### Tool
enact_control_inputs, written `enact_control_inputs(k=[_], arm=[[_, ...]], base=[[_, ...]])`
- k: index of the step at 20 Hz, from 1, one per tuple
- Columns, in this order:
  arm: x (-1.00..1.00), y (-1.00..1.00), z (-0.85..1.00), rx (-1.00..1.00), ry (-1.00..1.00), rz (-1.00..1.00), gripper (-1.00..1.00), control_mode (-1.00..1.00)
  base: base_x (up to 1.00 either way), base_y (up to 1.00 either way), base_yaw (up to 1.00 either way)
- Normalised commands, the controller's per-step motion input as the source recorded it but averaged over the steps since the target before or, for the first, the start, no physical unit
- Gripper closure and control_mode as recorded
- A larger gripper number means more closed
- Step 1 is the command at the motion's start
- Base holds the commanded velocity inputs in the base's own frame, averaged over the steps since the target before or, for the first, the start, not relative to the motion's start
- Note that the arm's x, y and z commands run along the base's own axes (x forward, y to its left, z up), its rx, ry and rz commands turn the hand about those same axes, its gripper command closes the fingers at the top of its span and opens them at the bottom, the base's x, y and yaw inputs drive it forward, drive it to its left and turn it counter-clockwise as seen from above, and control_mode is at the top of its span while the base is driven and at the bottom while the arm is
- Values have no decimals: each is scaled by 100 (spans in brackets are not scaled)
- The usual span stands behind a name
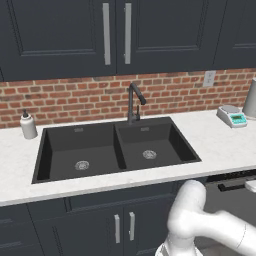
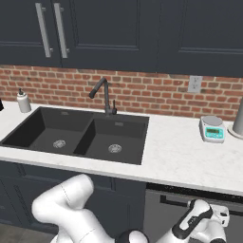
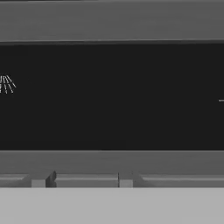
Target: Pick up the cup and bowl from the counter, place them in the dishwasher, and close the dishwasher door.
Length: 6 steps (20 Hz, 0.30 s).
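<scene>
My hand (image 2: 216, 219) is low and to the right, just in front of the dishwasher (image 2: 163, 220), which sits under the counter (image 2: 180, 152) to the right of the black sink (image 2: 78, 135). The dishwasher door (image 2: 159, 223) looks upright or almost upright from the right base camera, with its black handle (image 2: 172, 200) running along the top, parallel to the counter edge. The left base camera shows the same bar (image 1: 234, 184) just below the counter. The handle's long axis is therefore horizontal, and it lies a little above my hand and slightly to its left, very near. The hand camera looks straight at a wide dark band between two grey strips. At the left edge of that band there are a few thin white lines (image 3: 6, 84), which may be wires of the rack, but I cannot be sure. How far my fingers are open I cannot tell, and I see nothing between them; I also cannot tell if they touch the door. I judge that this step concerns the door and not the dishes. The coming move depends on my fingers being square to this horizontal bar, one above it and one below, so that the force goes straight across the door's hinge line.
</scene>
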Motion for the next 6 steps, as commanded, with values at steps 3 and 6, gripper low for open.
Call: enact_control_inputs(k=[3, 6], arm=[[42, 3, -12, 0, -12, 0, -100, -100], [46, 2, -7, 0, -6, 0, -100, -100]], base=[[0, 0, 0], [0, 0, 0]])
